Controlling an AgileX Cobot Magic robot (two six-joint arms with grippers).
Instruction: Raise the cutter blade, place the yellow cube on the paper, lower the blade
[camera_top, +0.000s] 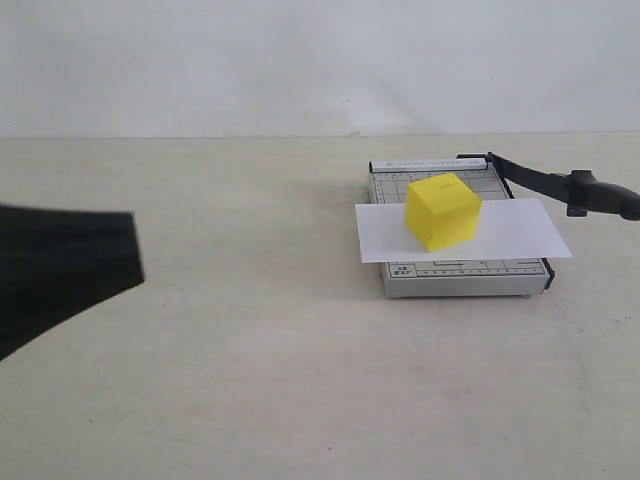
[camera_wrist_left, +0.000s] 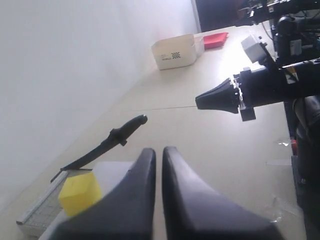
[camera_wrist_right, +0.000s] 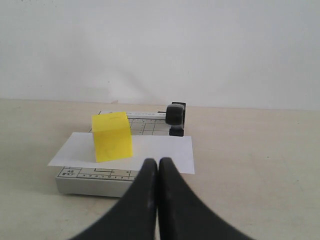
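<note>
The yellow cube (camera_top: 443, 210) sits on the white paper (camera_top: 500, 235), which lies across the grey gridded cutter base (camera_top: 465, 278). The cutter blade (camera_top: 545, 182) is raised at a slant, its thick handle end out past the base's right side. My left gripper (camera_top: 132, 250) hangs shut and empty far to the left of the cutter. In the left wrist view the left gripper (camera_wrist_left: 159, 150) points past the cube (camera_wrist_left: 80, 194) and blade (camera_wrist_left: 112, 140). My right gripper (camera_wrist_right: 158, 161) is shut and empty well away from the paper (camera_wrist_right: 160, 150); the cube (camera_wrist_right: 112, 136) lies beyond it.
A white box (camera_wrist_left: 175, 50) and a red item (camera_wrist_left: 216, 39) lie far down the table in the left wrist view. The right arm (camera_wrist_left: 270, 85) hovers above the table there. A plain white wall runs behind the cutter.
</note>
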